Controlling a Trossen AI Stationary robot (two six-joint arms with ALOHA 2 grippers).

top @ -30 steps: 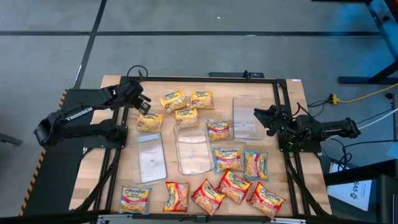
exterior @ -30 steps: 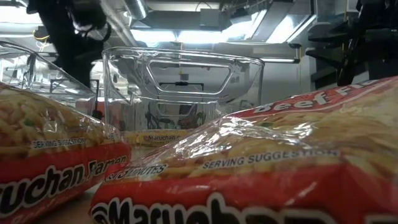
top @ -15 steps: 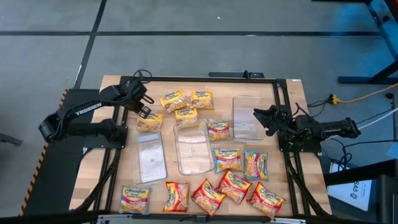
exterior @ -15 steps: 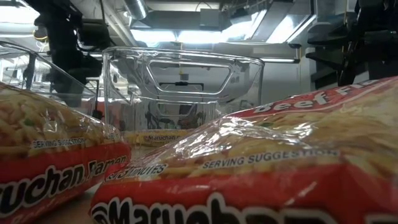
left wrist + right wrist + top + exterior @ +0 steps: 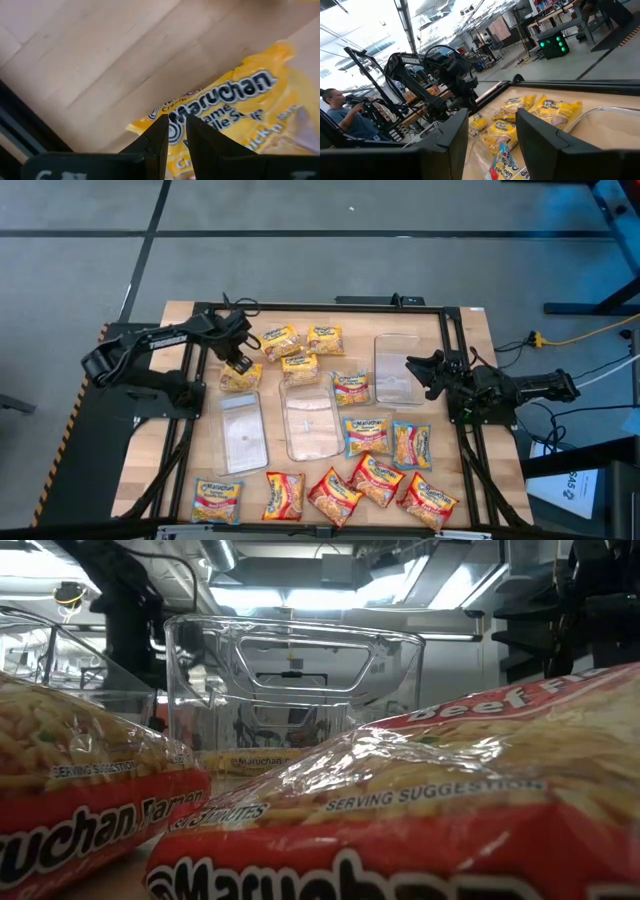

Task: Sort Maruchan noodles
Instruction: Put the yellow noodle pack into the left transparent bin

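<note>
Several Maruchan noodle packets lie flat on the wooden table: yellow ones toward the far side (image 5: 300,366), blue-edged ones in the middle (image 5: 366,434), red-orange ones along the near edge (image 5: 376,478). My left gripper (image 5: 238,361) is slightly open, low over the leftmost yellow packet (image 5: 240,377). In the left wrist view its fingertips (image 5: 176,131) point at this packet's printed face (image 5: 225,100). My right gripper (image 5: 413,369) is open and waits at the right edge of the far right clear tray (image 5: 397,368), touching nothing. My left gripper points down with slightly open fingers at the left end of the yellow packet (image 5: 165,117), which lies flat on the table. I cannot tell whether the fingertips touch the wrapper.
Three clear plastic trays stand on the table: left (image 5: 242,432), middle (image 5: 310,418) and far right. A black frame rail (image 5: 452,380) runs along the table's edges. Bare wood lies at the far left corner (image 5: 190,315). A person (image 5: 335,107) shows in the room behind.
My left gripper has moved toward the table's right and near side and come down, from beside the far left rail to just over the leftmost yellow packet. The packets, the trays and the right arm have stayed where they were.
</note>
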